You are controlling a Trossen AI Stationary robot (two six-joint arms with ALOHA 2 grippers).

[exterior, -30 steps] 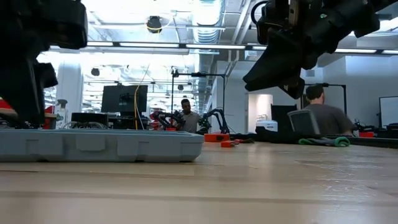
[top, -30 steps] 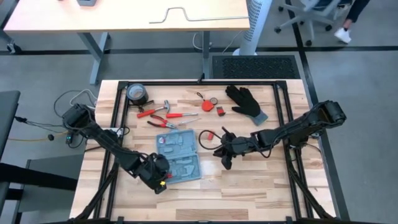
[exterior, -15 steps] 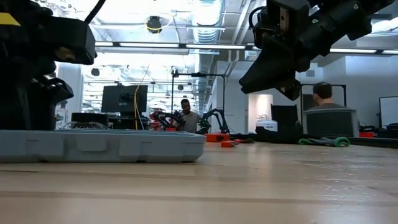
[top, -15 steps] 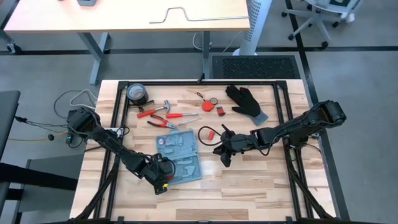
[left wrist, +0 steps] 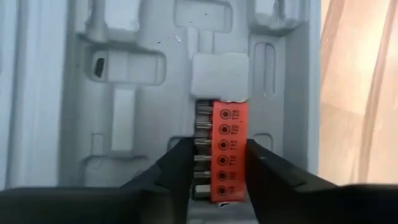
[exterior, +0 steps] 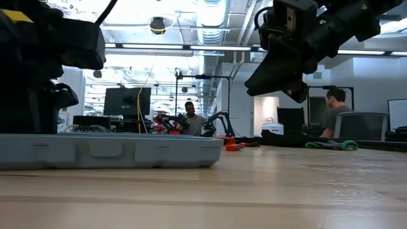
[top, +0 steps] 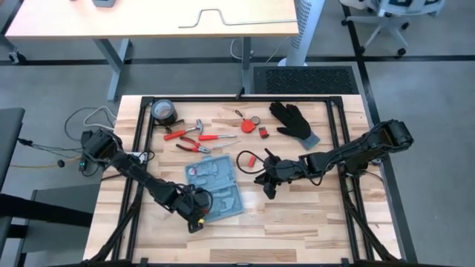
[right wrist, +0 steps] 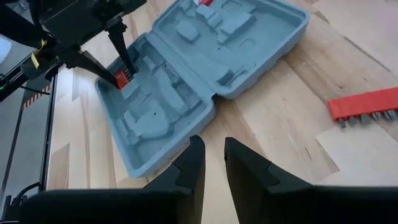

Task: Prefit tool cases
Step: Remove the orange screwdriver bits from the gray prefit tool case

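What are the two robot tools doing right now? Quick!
Left tool: shut on the red bit holder, over the tool case.
Right tool: holding nothing, fingers slightly apart, hovering beside the case.

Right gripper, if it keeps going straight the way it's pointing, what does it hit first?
Probably the near edge of the open tool case; the right gripper points at it over bare table.
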